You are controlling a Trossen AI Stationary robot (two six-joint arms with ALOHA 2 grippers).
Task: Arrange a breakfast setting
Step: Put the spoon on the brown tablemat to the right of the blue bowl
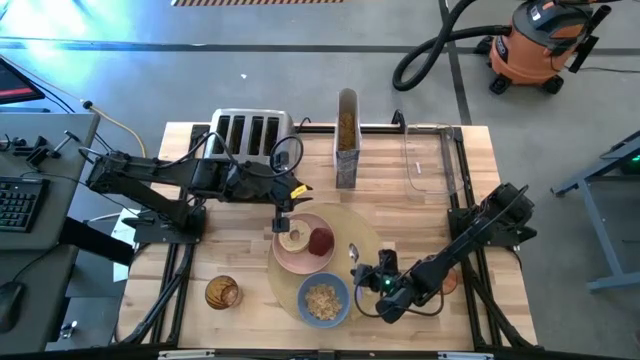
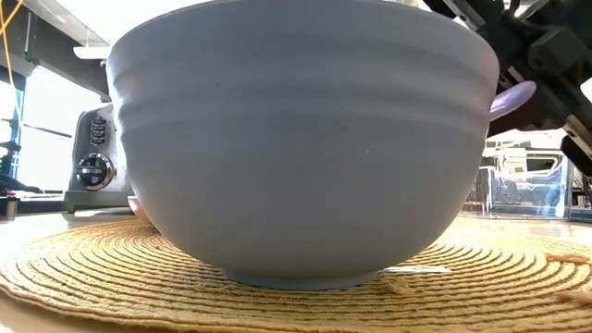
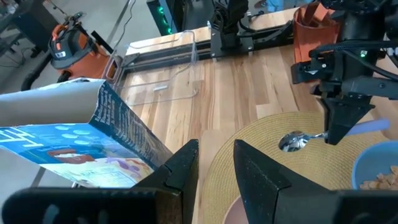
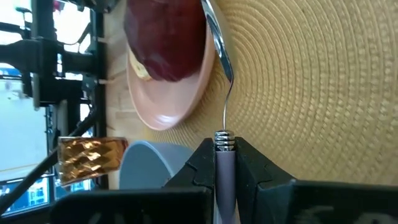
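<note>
High view: on one round placemat [image 1: 365,228] sit one pink plate [image 1: 296,256] with one bagel [image 1: 294,238] and one red fruit [image 1: 321,241], and one blue bowl [image 1: 323,300] of flakes [image 1: 322,299].

Left wrist view: the left gripper [image 3: 214,163], above the plate, is slightly parted and empty.

Right wrist view: the right gripper [image 4: 225,163] is clamped on the one spoon [image 4: 221,50], over the placemat beside the plate.

At the back of your light wooden table [image 1: 180,290] you have a steel toaster with 4 slots [image 1: 250,134]. To its right stands a tall cardboard box with brown cereal inside [image 1: 346,140], and further right lies an empty clear plastic tray [image 1: 425,158]. Near the front left corner stands a small amber glass jar [image 1: 222,292]. Behind the table, on the grey floor, you see an orange and black shop vacuum [image 1: 545,42] with a black hose [image 1: 430,52].
</note>
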